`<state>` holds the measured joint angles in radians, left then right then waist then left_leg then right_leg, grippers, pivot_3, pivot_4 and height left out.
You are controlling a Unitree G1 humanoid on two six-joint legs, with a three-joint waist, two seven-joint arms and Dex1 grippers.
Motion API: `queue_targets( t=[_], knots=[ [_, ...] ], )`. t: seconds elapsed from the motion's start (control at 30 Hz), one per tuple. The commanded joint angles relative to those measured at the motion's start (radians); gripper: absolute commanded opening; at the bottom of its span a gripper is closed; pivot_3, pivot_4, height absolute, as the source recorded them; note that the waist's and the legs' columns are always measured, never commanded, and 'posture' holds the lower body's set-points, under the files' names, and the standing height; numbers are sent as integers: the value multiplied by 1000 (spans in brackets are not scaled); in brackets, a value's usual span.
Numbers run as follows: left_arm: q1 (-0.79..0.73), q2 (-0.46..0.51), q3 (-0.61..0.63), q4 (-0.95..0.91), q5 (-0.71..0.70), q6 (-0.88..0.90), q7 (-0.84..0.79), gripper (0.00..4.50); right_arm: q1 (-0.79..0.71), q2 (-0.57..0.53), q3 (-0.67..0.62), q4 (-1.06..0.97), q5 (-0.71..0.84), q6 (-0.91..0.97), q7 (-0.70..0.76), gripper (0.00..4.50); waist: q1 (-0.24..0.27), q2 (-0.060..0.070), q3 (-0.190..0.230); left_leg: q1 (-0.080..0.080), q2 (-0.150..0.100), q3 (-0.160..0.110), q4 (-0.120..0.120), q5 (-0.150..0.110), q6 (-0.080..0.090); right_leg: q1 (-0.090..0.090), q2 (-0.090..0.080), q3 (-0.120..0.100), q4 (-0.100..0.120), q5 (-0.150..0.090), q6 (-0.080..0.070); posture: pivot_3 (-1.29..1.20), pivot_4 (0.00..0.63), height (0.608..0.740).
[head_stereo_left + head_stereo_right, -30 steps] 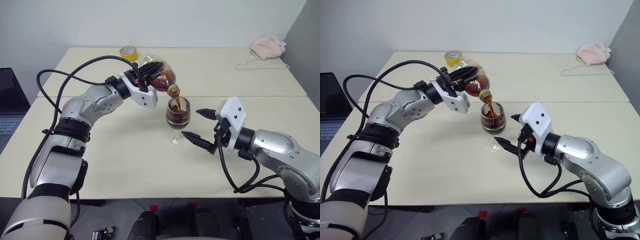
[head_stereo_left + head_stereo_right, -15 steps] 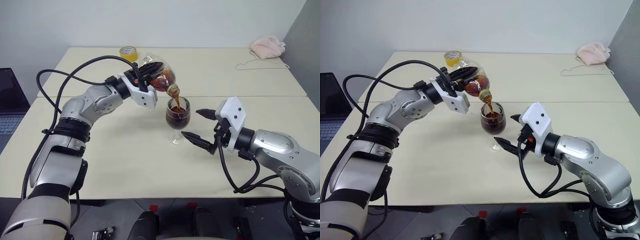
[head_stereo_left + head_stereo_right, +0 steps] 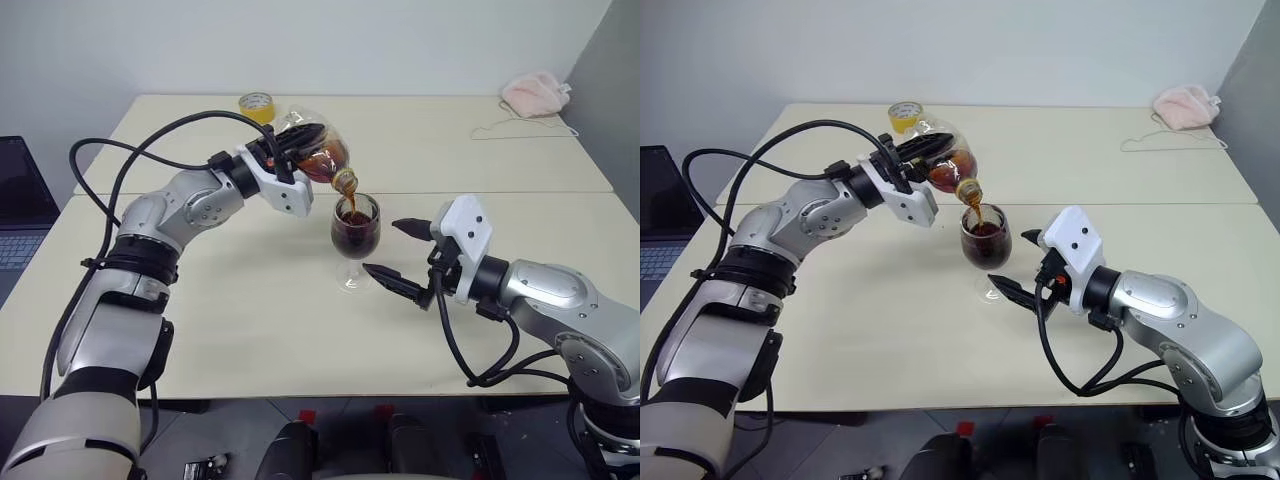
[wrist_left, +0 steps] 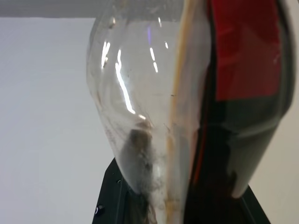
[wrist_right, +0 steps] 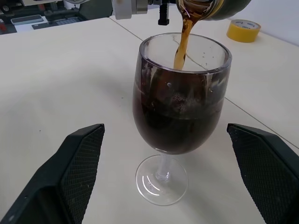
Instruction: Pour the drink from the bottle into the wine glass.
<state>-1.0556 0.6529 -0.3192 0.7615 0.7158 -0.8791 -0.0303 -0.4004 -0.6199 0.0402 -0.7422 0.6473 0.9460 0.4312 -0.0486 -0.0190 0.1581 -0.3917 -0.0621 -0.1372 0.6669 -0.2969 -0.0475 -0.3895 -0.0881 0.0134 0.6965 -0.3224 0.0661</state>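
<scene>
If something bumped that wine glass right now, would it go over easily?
Probably yes. The wine glass stands on a thin stem and small round foot, with the drink filling most of its bowl, so it looks top-heavy. Nothing holds it: the right gripper is open, its fingers apart from the glass. It also looks breakable.

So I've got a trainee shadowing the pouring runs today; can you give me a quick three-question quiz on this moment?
1. True or false: the left gripper holds the bottle tilted, neck down, over the wine glass.
2. The right gripper is: A) shut on the stem, B) open, its fingers either side of the glass without touching, C) holding the bottle.
3. What yellow thing lies on the table behind the bottle?

Key: 1 true; 2 B; 3 the yellow tape roll.
</scene>
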Motion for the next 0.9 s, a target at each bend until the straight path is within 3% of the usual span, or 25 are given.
queue_targets(
  t=[0.03, 0.9],
  knots=[
    [-36, 17, 10, -11, -8, -4, 21, 756, 5, 1, -10, -36, -4, -19, -2, 4500, 0, 0, 0, 0, 0, 0, 0, 0, 0, 0, 0, 0, 0, 0, 0, 0, 150, 740],
    [69, -34, 51, -113, -226, 58, -158, 756, 2, 14, -5, -32, -23, -40, -4, 4500, -3, 0, 0, 0, 0, 0, 0, 0, 0, 0, 0, 0, 0, 0, 0, 0, 150, 740]
  ],
)
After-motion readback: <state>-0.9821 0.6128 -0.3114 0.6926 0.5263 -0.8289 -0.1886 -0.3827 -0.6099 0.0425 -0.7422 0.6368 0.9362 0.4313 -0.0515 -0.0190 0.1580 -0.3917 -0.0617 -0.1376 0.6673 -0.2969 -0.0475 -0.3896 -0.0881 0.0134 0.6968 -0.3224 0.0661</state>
